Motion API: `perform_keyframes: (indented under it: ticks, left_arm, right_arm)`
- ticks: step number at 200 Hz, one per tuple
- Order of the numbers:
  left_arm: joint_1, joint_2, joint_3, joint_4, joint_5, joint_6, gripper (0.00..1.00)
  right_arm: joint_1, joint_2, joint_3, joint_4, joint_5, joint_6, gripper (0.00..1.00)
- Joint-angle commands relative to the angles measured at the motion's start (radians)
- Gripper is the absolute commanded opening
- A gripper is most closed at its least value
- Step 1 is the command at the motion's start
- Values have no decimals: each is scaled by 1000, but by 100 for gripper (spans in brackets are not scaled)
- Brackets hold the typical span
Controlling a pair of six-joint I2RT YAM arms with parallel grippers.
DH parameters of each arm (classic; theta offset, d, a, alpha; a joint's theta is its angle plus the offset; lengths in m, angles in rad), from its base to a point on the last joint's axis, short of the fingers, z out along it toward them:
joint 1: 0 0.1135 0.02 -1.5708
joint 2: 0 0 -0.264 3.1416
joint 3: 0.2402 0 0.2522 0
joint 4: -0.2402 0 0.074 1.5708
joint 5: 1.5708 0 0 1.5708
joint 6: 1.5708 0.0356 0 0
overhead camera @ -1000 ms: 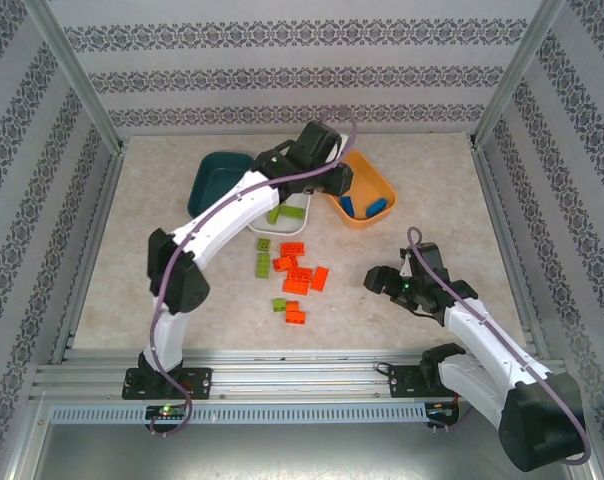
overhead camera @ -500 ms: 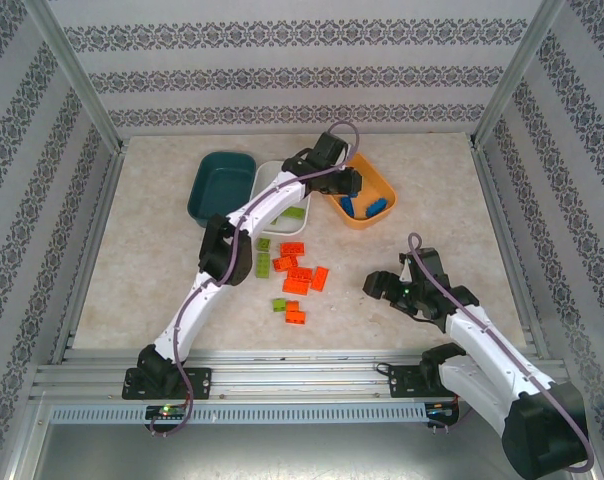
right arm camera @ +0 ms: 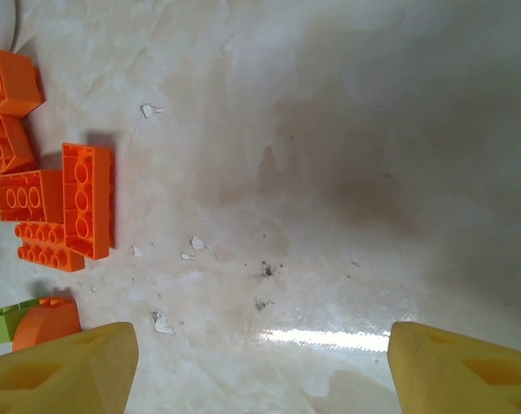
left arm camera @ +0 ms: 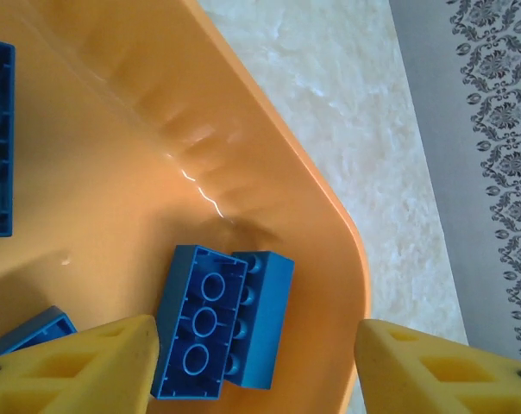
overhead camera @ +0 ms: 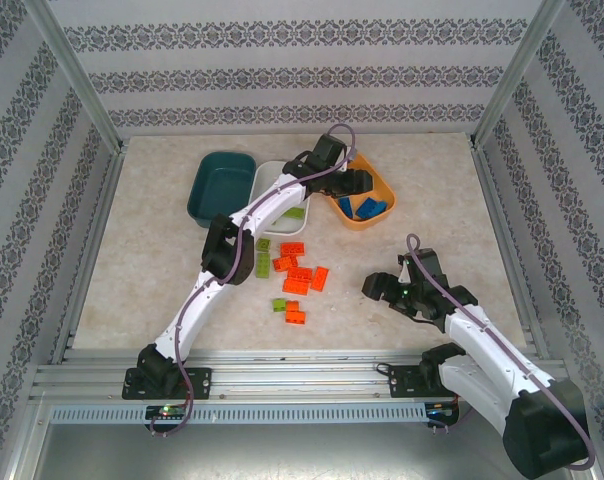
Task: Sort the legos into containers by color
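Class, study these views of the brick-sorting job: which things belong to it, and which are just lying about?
Part of the job: orange-red bricks, lime green bricks, blue bricks, dark teal tray, white tray, orange tray, left gripper, right gripper.

Just there: white flecks on the table, patterned walls, metal frame.

The left arm [overhead camera: 267, 205], bent over the white shallow plastic tray [overhead camera: 267, 178] a second ago, now stretches out, with the left tool [overhead camera: 354, 183] above the orange rounded plastic tray [overhead camera: 362, 224]. Its jaws, closed before, now stand apart. A blue studded plastic brick [left arm camera: 204, 332] lies loose on the tray floor beneath them.
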Motion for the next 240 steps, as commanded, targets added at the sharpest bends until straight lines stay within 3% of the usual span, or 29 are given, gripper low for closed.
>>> perform_keyframes:
  ticks: [1, 28, 47, 67, 98, 121, 145, 172, 201, 240]
  left_arm:
    - [-5, -86, 31, 25, 28, 16, 64]
    - [-33, -211, 24, -114, -19, 142, 67]
    - [-75, -356, -70, -293, -187, 278, 70]
    - [-123, -581, -373, -336, -369, 356, 73]
    - [-133, -965, -988, -212, -401, 338, 73]
    - [-166, -1177, -1259, -233, -473, 291, 74]
    - [-241, -1329, -1480, -195, -494, 156, 78]
    - [-349, -1344, -1606, -132, -541, 11, 79]
    - [-446, -1258, -1613, -98, -594, -117, 83]
    - [-485, -1136, -1556, -93, -613, -160, 88]
  right_arm:
    - [15, -19, -5, -20, 10, 7, 76]
    - [26, -31, 20, -41, 13, 3, 76]
    - [63, -28, 53, -55, 23, 2, 76]
    - [132, -9, 93, -72, 60, 5, 75]
    - [202, 29, 127, -84, 112, 21, 76]
    - [215, 34, 109, -61, 109, 65, 76]
    - [252, 48, 86, -22, 112, 104, 76]
    - [303, 75, 82, -9, 144, 123, 77]
    - [347, 82, 81, -4, 171, 143, 77]
    - [361, 58, 71, -20, 194, 142, 77]
